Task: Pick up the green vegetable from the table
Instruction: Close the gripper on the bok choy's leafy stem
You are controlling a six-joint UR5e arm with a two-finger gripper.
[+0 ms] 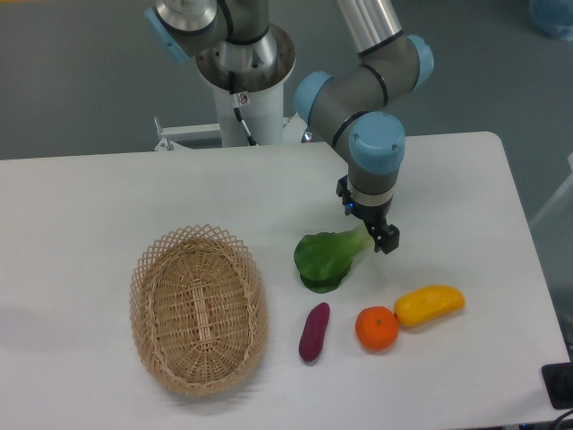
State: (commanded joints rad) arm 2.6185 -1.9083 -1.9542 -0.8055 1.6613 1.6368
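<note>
The green vegetable (322, 260) has broad dark green leaves and a pale stalk end pointing up and right. It is near the middle of the white table (89, 206). My gripper (374, 236) points down at the stalk end, and its black fingers (387, 240) are wide open. The leaves are low, at or just above the tabletop; I cannot tell whether they touch it.
An oval wicker basket (199, 309) stands on the left. A purple eggplant-like piece (313, 331), an orange (376, 328) and a yellow fruit (430, 305) lie in a row just in front of the vegetable. The table's right edge is near the yellow fruit.
</note>
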